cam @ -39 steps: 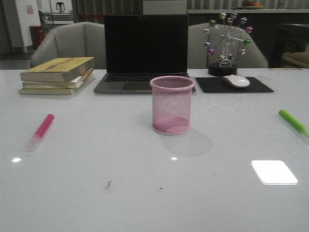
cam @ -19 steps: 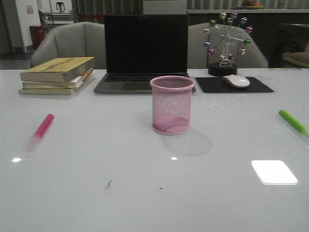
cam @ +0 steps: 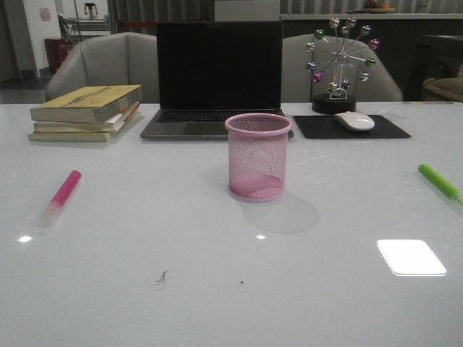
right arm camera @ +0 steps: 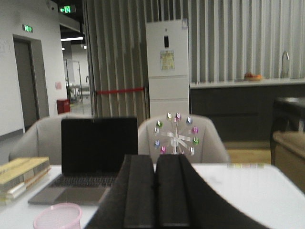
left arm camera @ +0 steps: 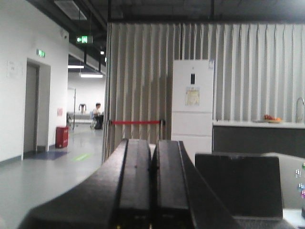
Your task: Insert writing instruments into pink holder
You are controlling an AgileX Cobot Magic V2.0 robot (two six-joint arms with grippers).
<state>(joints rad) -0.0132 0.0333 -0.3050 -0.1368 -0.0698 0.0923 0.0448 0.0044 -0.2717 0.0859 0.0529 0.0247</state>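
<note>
Pink holder (cam: 258, 157), markers front-view only

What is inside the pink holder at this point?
Nothing visible: through the mesh of the pink holder only its bare base shows. The pink marker and green marker lie on the table, outside it.

Nothing has changed since 1 second ago.

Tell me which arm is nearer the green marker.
Right, probably: the right fingers, shut, sit right of the laptop, where the green marker lies; the left fingers sit left of it.
</note>
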